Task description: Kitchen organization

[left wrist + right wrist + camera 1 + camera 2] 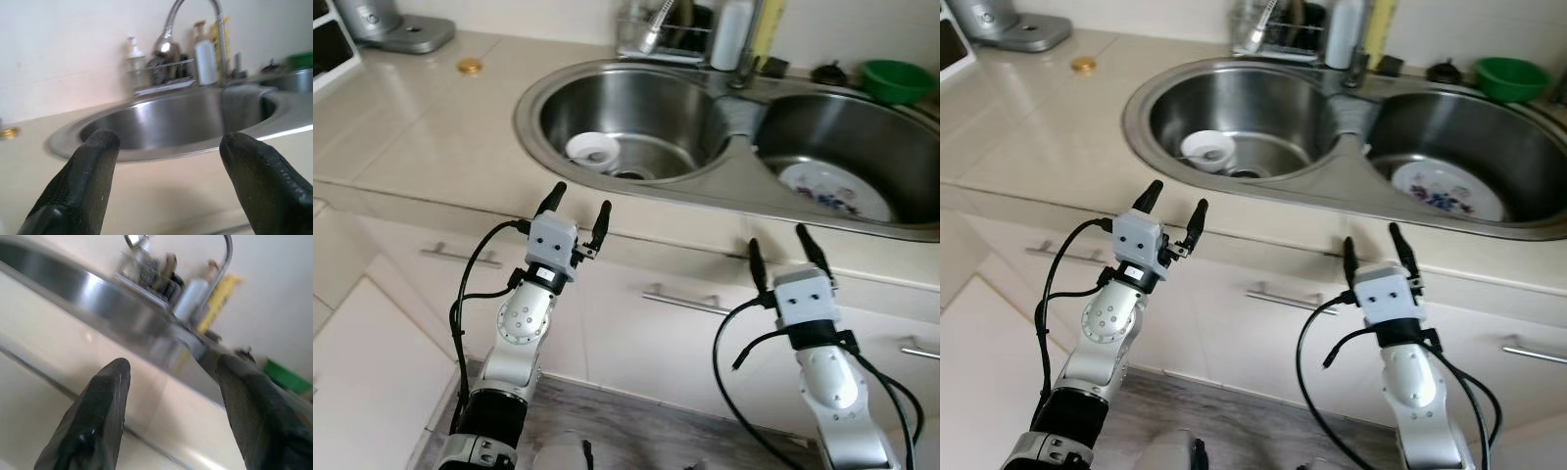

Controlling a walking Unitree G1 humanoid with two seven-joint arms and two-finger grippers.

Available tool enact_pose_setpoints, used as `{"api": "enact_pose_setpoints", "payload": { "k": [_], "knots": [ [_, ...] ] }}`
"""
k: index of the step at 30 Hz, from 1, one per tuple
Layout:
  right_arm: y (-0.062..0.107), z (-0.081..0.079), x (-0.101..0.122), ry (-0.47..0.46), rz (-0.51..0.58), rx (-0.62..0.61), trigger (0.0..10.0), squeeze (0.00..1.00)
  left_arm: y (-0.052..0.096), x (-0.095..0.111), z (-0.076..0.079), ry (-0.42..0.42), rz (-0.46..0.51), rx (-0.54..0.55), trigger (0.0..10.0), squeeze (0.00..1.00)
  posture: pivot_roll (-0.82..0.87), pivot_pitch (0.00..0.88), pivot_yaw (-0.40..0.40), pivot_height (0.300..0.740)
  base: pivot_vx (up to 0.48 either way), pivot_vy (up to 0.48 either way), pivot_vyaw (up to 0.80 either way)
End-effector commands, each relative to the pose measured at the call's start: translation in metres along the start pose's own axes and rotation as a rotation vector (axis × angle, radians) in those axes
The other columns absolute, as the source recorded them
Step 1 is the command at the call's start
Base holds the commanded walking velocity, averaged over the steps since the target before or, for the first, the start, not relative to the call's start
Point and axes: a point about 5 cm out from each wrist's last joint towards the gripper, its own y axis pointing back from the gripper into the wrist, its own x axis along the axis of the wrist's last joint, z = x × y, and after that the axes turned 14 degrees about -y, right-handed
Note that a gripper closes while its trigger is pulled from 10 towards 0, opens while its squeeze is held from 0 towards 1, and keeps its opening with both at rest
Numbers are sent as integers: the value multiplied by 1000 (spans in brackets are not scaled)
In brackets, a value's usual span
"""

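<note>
Pincers left (578,207) and right (785,245) gape empty.

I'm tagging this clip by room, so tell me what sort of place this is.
A home kitchen, most likely. A steel double sink is set into a pale counter above cabinet doors with handles. A small white bowl lies in the left basin and a patterned plate in the right, with bottles and a rack by the tap.
</note>
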Motion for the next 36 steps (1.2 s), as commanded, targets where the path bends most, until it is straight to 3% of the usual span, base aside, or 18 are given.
{"api": "enact_pose_setpoints", "payload": {
  "k": [1,14,36],
  "knots": [
    [4,7,1,27,-5,-23,10000,0,-3,5,0,8,25,7,10000,0,59,0,-47,740,0,480,0],
    [-1,4,-3,10,-37,-39,10000,0,-5,7,-2,2,43,7,10000,0,59,0,-43,740,0,389,-38],
    [-1,6,-2,3,-52,-63,10000,0,-3,8,2,-20,55,-11,10000,0,56,0,-44,740,0,-22,-800]
  ]
}}
